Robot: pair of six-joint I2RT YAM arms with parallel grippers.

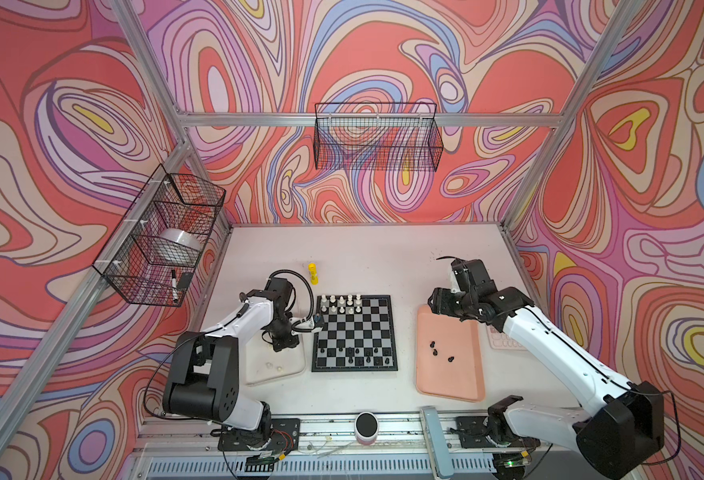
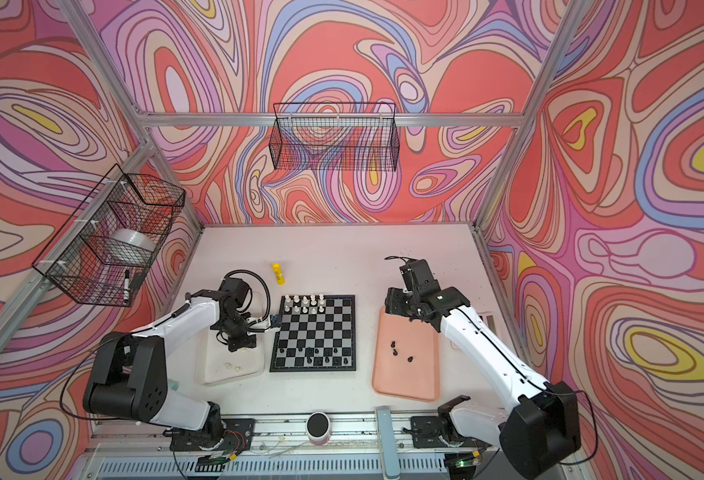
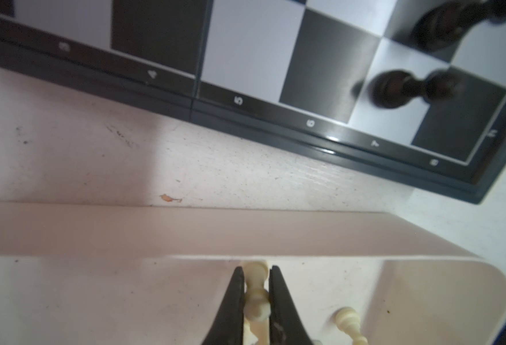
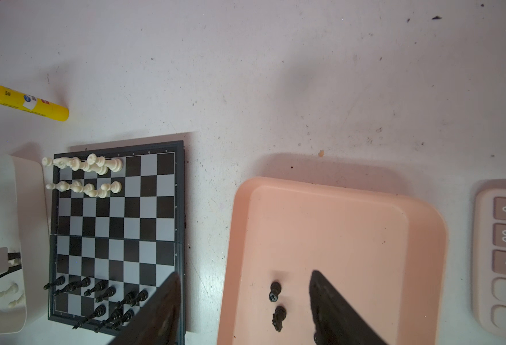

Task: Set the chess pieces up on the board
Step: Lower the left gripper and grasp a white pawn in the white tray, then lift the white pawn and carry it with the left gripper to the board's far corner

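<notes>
Cream-white chessman (image 3: 257, 298) in the grip of the left end effector (image 3: 256, 268), pinched from both sides by the black fingers (image 3: 237, 295) and lying lengthwise along them. Low inside the clear whitish tray (image 3: 245, 233), close to the tray wall on the board side. Whether lifted off the tray floor or resting on it, not clear. Tray just left of the board (image 1: 356, 328) in both top views, a strip of bare worktop (image 1: 383, 257) between the two. Other cream-white pieces (image 1: 273, 366) loose on the tray floor, nearer than the end effector; one of them (image 3: 348, 321) close beside the fingers without touching.

On the board, cream-white pieces (image 1: 342, 303) upright in the two far rows, crowded toward the left side. Black pieces (image 1: 354, 357) in the two near rows, unevenly spaced.

Right end effector (image 4: 244, 274) spread wide with nothing between the fingers, held above the far left corner of the pink tray (image 1: 450, 395), to the right of the board. A few loose black pieces (image 1: 439, 351) on that tray's floor around its middle, nearer than the end effector and apart from it. In the right wrist view, two of them (image 4: 275, 291) in line with the gap between the fingers, touched by neither.

Yellow glue stick (image 1: 312, 273) upright on the worktop, just beyond the board's far left corner. Pink calculator (image 4: 502, 254) just right of the pink tray.
</notes>
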